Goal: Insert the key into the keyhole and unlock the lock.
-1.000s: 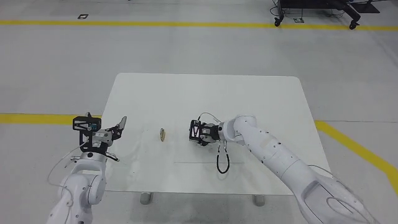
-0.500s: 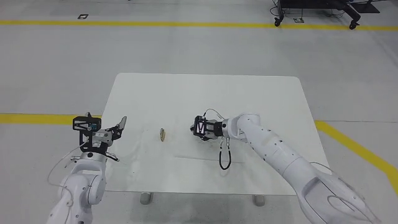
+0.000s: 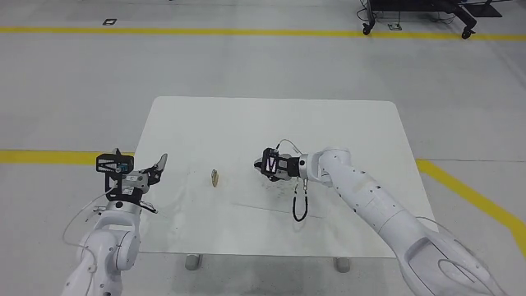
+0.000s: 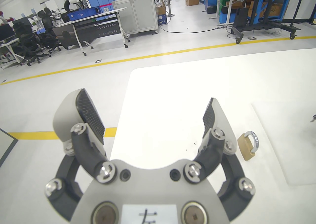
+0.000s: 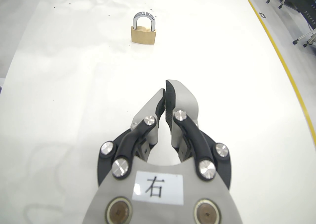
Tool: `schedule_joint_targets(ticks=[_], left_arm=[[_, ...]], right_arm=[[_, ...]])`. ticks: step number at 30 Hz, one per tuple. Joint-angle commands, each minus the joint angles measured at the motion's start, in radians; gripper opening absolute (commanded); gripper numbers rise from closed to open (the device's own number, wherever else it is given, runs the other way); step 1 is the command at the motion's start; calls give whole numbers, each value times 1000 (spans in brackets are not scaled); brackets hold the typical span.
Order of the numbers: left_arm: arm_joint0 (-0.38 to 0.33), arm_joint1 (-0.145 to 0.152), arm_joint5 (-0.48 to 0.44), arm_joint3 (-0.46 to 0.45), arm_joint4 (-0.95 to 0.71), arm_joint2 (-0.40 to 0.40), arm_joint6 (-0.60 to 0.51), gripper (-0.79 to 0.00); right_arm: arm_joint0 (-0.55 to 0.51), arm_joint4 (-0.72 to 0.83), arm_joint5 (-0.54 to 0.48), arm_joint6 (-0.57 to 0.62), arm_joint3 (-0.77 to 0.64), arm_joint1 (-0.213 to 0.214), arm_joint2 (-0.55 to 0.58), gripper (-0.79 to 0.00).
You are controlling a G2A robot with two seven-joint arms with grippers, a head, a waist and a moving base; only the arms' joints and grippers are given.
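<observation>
A brass padlock with a silver shackle lies on the white table, left of centre. It also appears in the right wrist view, straight ahead of my right gripper, with bare table between them. That gripper is shut and points at the lock from the right; no key is visible between its pads. My left gripper is open and holds nothing. It hovers at the table's left edge, with the padlock a short way off to one side.
A black cable loop hangs from the right arm over the table's front part. The table's left edge is close to the left gripper. Yellow floor lines run past both sides.
The right gripper has shifted a little toward the table's back and right, now shut and still facing the padlock. The left arm and the padlock have not moved.
</observation>
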Motion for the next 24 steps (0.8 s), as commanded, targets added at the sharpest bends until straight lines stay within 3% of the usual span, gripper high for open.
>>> schedule_joint_targets(ticks=[1, 4, 7, 9, 11, 19, 24], left_arm=[[0, 0, 0, -1, 13, 2, 2, 0], [16, -2, 7, -20, 97, 47, 17, 0], [20, -5, -87, -27, 30, 82, 43, 0], [14, -5, -141, -12, -31, 76, 42, 0], [9, -2, -124, -24, 17, 57, -17, 0], [16, -2, -146, -31, 4, 66, -4, 0], [56, 2, -465, -27, -245, 77, 66, 0]], right_arm=[[-4, 7, -1, -9, -5, 0, 1, -785], [-31, 38, -19, -162, -17, 15, 37, -785], [-64, 43, -63, -371, -39, 40, 82, -785], [-80, 24, -73, -480, -43, 57, 111, -785], [-99, 21, -97, -587, -39, 73, 140, -785], [-104, 12, -103, -609, -37, 79, 148, -785], [-143, 98, -154, -650, -57, 82, 161, -785]])
